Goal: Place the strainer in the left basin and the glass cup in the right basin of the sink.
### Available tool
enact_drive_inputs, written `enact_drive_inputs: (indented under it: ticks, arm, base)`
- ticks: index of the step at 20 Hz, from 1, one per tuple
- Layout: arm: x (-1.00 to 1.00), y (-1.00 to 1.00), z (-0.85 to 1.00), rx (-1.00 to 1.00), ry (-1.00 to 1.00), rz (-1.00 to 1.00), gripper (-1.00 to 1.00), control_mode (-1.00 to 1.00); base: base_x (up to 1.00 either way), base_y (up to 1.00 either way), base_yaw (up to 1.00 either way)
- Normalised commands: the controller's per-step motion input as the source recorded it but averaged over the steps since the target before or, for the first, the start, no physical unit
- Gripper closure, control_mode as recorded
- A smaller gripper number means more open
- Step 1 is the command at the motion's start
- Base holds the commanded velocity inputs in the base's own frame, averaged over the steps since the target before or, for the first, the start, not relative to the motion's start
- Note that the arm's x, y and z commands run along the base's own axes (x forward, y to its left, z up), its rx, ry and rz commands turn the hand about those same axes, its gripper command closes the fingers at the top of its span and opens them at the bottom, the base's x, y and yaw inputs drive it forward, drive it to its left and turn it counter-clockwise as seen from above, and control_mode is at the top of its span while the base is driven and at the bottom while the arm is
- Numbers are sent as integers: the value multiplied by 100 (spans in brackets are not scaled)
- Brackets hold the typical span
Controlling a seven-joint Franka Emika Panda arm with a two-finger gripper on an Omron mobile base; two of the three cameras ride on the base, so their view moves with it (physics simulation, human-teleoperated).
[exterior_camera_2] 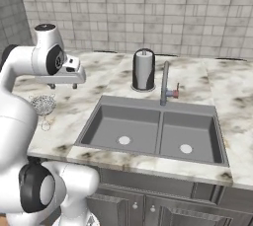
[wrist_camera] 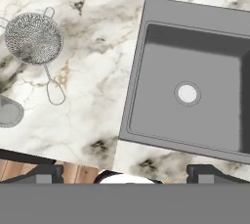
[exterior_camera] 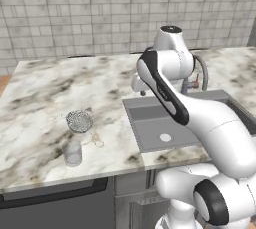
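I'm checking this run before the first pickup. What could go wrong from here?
1. The strainer and the glass cup stand close together on the counter; reaching for one may knock the other.
2. The cup sits near the counter's front edge, so a nudge could push it off.
3. The open gripper hovers above the counter, and the strainer's thin wire handle may slip from a grasp.
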Motion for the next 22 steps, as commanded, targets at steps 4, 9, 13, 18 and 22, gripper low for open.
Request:
enact_drive_inputs:
  ticks: [4,9,13,18,22]
  arm:
    - [5,47,-8,1,0,10,-100,-100]
    - [10,38,-10,3,0,10,-100,-100]
    - [3,49,-7,0,0,9,-100,-100]
    - [0,46,-8,0,0,8,-100,-100]
    - [0,33,-5,0,0,7,-100,-100]
  base:
    - [0,0,0]
    - [0,0,0]
    - [0,0,0]
    - [0,0,0]
    - [0,0,0]
